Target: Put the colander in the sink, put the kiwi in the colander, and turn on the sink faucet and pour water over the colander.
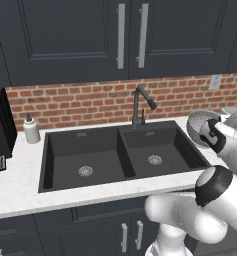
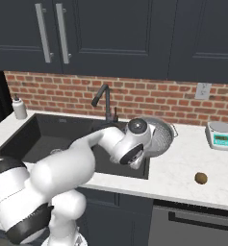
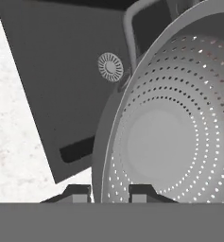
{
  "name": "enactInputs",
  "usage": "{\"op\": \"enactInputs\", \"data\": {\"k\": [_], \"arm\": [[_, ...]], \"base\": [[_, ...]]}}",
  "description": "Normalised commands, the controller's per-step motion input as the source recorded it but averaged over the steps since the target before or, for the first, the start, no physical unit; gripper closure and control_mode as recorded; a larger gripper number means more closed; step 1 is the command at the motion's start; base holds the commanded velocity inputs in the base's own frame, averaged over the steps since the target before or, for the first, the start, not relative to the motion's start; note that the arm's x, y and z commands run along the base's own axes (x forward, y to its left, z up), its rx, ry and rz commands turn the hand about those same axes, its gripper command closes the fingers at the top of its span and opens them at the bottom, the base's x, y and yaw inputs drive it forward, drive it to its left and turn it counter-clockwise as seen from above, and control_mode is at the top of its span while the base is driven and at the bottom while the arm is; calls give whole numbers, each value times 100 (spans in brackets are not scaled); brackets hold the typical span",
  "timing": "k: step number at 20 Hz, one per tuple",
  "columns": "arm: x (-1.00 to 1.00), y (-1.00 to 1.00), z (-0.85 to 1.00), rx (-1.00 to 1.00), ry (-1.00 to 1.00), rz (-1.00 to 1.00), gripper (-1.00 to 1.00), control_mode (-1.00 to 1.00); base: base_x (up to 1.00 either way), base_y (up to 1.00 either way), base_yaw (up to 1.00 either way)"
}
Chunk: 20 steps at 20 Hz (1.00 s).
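The two-finger gripper [image 3: 110, 191] held the round perforated silvery metal colander [image 3: 179, 132] by its rim, tilted beside the matte black double-basin sink [image 1: 97, 175]. First step in hand; the next move would call for lowering it into the right basin.

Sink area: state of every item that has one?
colander: lifted, tilted on edge, rim in the claw
claw: shut on colander rim
sink: both basins empty
sink faucet: no water running
kiwi: lying on counter, right of sink

One colander [image 2: 159, 136], one kiwi [image 2: 201, 178], one double-basin sink [image 1: 90, 150] with two drains, one faucet [image 1: 140, 105], one soap dispenser [image 1: 31, 129] and one kitchen scale [image 2: 220, 134] are counted.
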Motion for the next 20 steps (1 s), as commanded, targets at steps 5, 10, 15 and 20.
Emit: {"op": "enactInputs", "data": {"k": [5, 10, 15, 20], "arm": [[-10, 31, 4, 0, 15, 28, 100, -100], [42, 24, 3, 0, 12, 18, 100, -100], [37, 25, -3, 0, 11, 13, 100, -100], [11, 23, -30, 1, 6, 11, 100, -100]], "base": [[0, 0, 0], [0, 0, 0], [0, 0, 0], [0, 0, 0]]}}
